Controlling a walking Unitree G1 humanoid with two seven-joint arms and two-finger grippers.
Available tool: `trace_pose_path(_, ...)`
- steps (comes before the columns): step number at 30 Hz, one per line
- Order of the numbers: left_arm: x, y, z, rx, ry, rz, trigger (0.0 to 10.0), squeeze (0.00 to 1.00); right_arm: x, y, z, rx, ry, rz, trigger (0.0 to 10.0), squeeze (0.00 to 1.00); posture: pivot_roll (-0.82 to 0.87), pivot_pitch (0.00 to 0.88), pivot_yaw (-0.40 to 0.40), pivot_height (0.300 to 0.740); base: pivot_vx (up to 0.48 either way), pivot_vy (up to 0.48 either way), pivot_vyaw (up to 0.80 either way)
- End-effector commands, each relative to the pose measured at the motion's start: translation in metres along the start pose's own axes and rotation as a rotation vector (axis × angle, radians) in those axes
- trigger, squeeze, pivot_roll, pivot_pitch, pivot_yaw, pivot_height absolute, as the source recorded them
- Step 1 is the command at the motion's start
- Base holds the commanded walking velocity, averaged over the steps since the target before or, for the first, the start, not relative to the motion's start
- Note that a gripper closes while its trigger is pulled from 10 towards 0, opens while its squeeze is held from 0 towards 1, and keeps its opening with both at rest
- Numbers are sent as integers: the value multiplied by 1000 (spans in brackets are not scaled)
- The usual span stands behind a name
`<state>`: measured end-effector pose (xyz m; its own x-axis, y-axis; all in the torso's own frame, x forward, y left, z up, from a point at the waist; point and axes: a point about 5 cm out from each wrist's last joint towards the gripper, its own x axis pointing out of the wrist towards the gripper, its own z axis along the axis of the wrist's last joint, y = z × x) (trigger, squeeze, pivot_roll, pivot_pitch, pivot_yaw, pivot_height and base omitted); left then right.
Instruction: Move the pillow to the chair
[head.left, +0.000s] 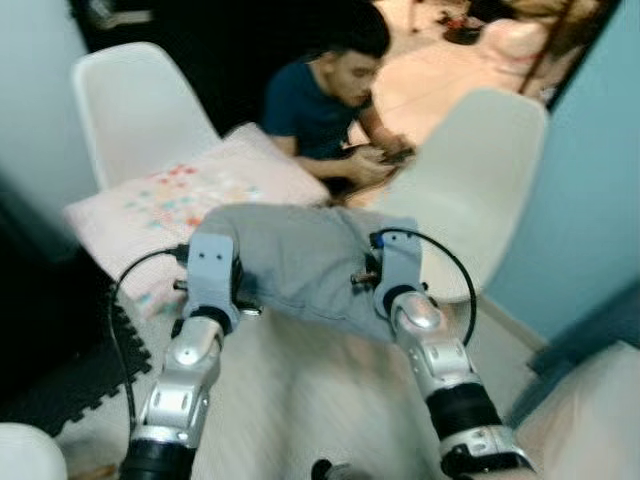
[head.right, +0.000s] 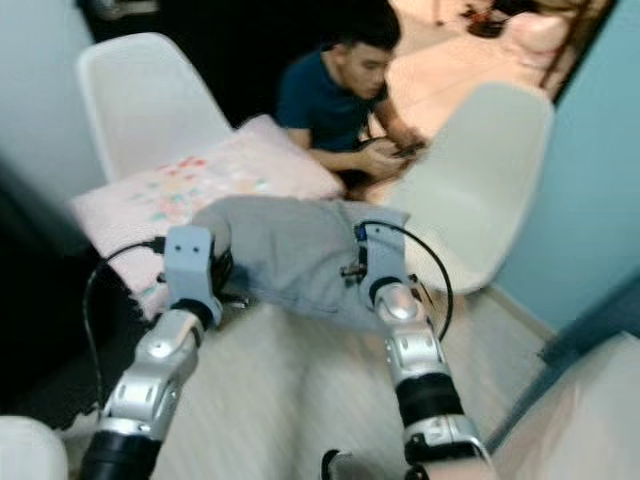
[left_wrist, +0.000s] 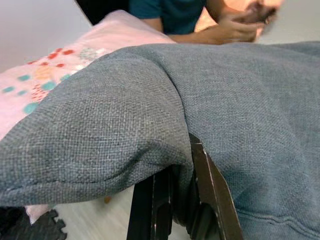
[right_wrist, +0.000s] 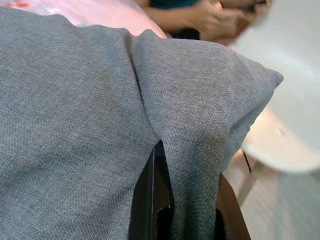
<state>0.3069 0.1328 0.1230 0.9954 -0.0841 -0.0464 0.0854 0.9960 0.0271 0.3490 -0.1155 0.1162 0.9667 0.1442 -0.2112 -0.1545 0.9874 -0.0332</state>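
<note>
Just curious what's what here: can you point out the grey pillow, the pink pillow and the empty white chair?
grey pillow (head.left: 300, 255), left eye view, middle.
pink pillow (head.left: 150, 205), left eye view, patterned top.
white chair (head.left: 470, 190), left eye view, seat shell.

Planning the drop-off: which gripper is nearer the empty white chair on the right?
Right. The right gripper, holding the gray pillow, sits beside that chair; the left gripper holds the pillow's far side.

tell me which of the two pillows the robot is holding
The plain grey pillow, pinched between the left gripper and right gripper. The pink patterned pillow lies on the left white chair.
</note>
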Motion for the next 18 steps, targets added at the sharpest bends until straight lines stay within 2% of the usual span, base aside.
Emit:
trace_pose_path(1,1,-6,1,9,-4,-27,10000,0,0,8,7,-3,-36,33,10000,0,-8,129,-13,740,0,0,-800)
trace_pose_path(8,-7,1,-5,37,8,8,10000,0,0,10,6,-7,-33,43,10000,0,-4,95,-33,740,0,0,-800)
trace_pose_path(13,-6,2,-3,39,-1,22,10000,0,0,7,6,-10,-34,43,10000,0,-7,85,-36,740,0,0,-800)
trace_pose_path(14,-6,2,-2,34,1,29,10000,0,0,7,8,15,-51,45,10000,0,-7,85,-35,740,0,0,-800)
trace_pose_path(18,-5,2,-1,21,-8,19,10000,0,0,8,9,10,-62,55,10000,0,-11,83,-34,740,0,0,0)
